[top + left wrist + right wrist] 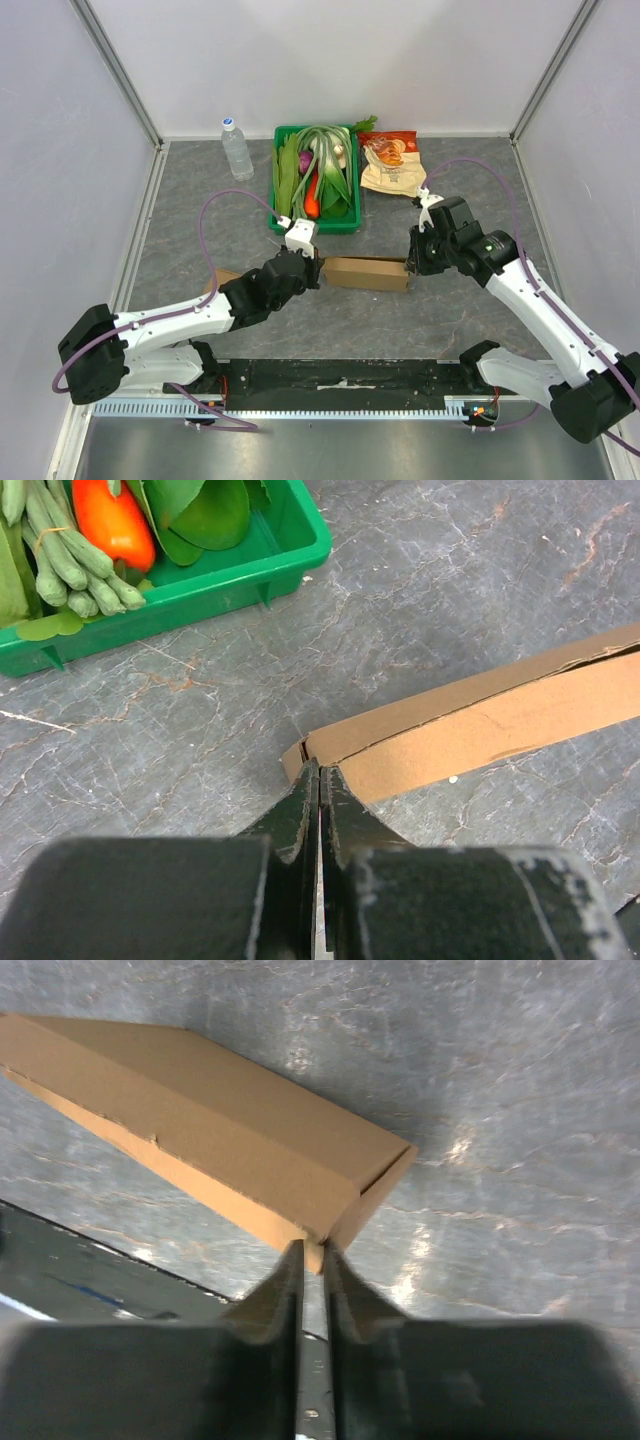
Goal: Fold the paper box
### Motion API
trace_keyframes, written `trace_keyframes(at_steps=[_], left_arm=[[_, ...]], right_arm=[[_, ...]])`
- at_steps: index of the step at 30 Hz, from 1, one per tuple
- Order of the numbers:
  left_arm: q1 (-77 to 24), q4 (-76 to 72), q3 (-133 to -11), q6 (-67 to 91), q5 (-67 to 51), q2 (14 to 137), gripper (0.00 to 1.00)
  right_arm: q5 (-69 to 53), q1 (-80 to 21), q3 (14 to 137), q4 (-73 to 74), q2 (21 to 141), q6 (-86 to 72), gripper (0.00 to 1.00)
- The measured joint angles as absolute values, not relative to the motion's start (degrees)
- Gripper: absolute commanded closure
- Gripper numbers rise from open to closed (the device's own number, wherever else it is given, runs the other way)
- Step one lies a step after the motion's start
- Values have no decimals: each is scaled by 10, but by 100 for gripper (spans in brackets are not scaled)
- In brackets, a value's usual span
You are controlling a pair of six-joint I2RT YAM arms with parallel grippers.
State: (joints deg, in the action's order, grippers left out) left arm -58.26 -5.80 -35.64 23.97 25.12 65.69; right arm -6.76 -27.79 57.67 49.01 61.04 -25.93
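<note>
Grey marbled table (200,190) fills the floor of a white-walled cell. The paper box (367,272), brown cardboard and long, with its sides raised, lies near the middle of the table, just in front of a green crate (340,222).

The left gripper (312,268) sits at the box's left end. In the left wrist view its fingers (300,815) are pressed fully together, tips touching the corner of the box (480,725).

The right gripper (412,265) is at the box's right end. The right wrist view shows its jaws very narrow, with only a thin slit between them, and the near corner of the box (200,1130) sits right at the tips. I cannot tell whether they pinch it.

The crate holds leeks (318,160), a red pepper (110,525) and green beans (70,570). A water bottle (237,150) stands left of the crate, and snack bags (392,165) lie to its right.
</note>
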Motion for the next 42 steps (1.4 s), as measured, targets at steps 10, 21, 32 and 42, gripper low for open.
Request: trace_keyframes(at_steps=[10,21,32,42], left_arm=[[-586,13,-408,240,235,677,98],[-586,74,-463,247,232,714,98],[-586,86,-475,248,228,723,98],[-586,90,-476,249,223,722,98]], right_arm=[[16,-282,554,484,542,-215,52],[-15,-282,509,468,534,-213,50],[-47,-282,520,502,506,-229,56],[-51,-283,520,509,531,-224,65]])
